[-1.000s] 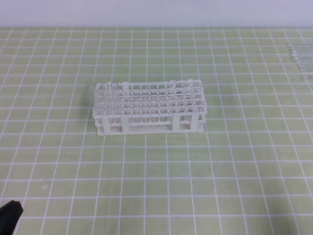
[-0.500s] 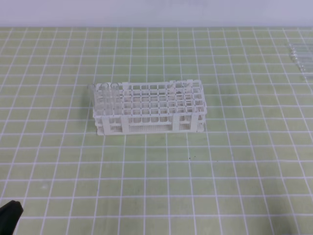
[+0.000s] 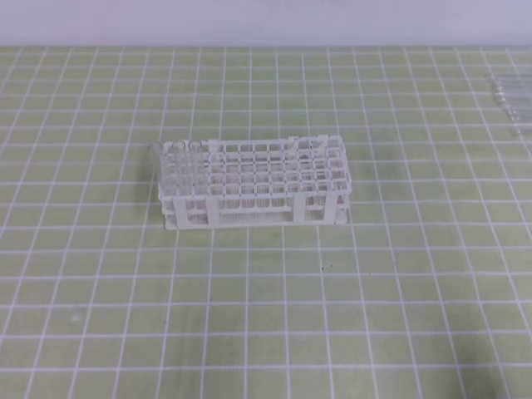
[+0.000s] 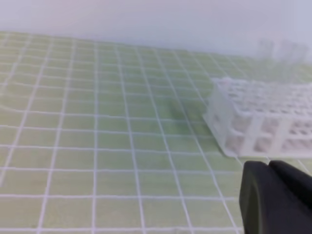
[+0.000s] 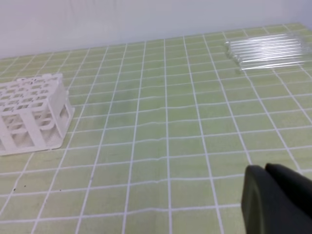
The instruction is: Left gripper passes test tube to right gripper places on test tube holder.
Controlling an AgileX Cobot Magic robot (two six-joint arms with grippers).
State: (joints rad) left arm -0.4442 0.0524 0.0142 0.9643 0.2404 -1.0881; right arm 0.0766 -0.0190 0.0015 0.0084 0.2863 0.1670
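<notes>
The test tube holder [image 3: 253,183] stands alone near the middle of the bench [image 3: 266,316], long side facing the room, on the green gridded mat. That central spot seems chosen so either arm can reach it, which suits a task that ends with the right arm loading it. Clear tubes already stand in its left-end holes [image 3: 176,150], rising a little above the top lattice; one or two more may sit near the right end, too faint to confirm. The remaining stock of test tubes [image 5: 267,49] lies flat in a tight side-by-side row at the far right of the bench, well apart from the holder. In the right wrist view they run roughly parallel to the back edge. I cannot say which one is meant for this transfer. Lying loose and round, they would probably roll if nudged, so a pick would want a square approach. No arm shows in the high view. The left gripper [image 4: 279,195] appears only as a dark finger mass in the lower right corner of its own camera, low and near the holder's left end. The right gripper [image 5: 278,197] shows likewise in its camera, with open mat ahead. Each shows a thin seam between two dark lobes, but whether the fingers are closed or parted I cannot tell. Neither has anything visible in its grasp. Judging by this, the handover has not begun.
</notes>
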